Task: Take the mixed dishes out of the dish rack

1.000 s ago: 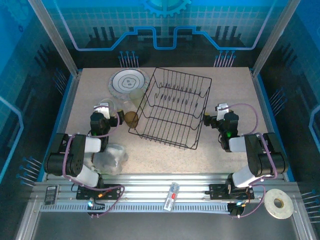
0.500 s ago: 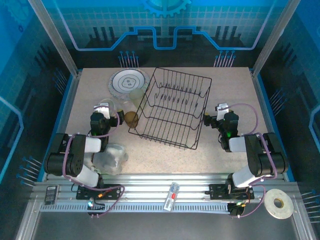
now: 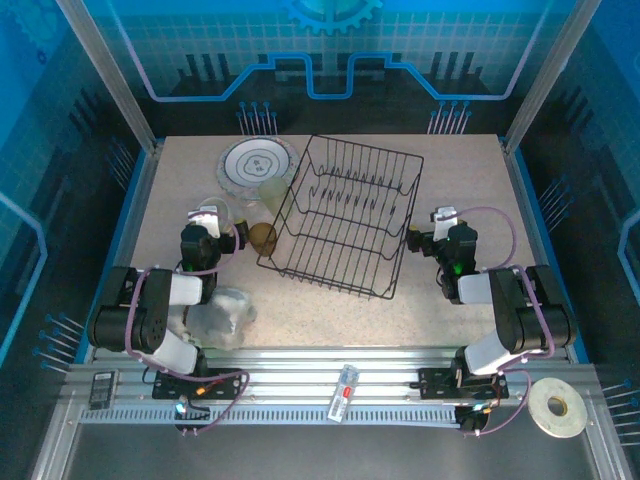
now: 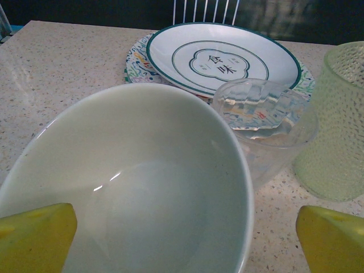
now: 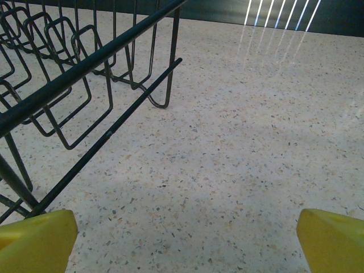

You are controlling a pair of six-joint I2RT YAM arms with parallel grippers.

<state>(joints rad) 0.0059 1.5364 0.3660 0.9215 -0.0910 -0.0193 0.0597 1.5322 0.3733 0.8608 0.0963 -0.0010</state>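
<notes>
— Where do the dishes lie from us?
— Upper left in the top view, outside the rack (image 3: 322, 280), whose prongs look bare. The bowl (image 4: 142, 187) sits straight ahead of our left gripper (image 3: 212, 228), whose jaws are wide apart and empty. The plates (image 4: 222, 60) lie beyond it, with the pale cup (image 4: 335, 125) to the right.
— And our right gripper (image 3: 433, 232)?
— Spread wide too, holding nothing. It is the nearer one to the rack, whose corner lies to its left. The left wrist view makes out a clear cup (image 4: 267, 114) that the top view blurs. We judge the unloading about finished.

Robot test cell, lab setting: aluminium frame posts (image 3: 110, 75), blue printed backdrop panels (image 3: 330, 50), speckled tabletop (image 3: 330, 310); left arm (image 3: 150, 315) and right arm (image 3: 515, 310) bolted to a slotted rail (image 3: 300, 385).
</notes>
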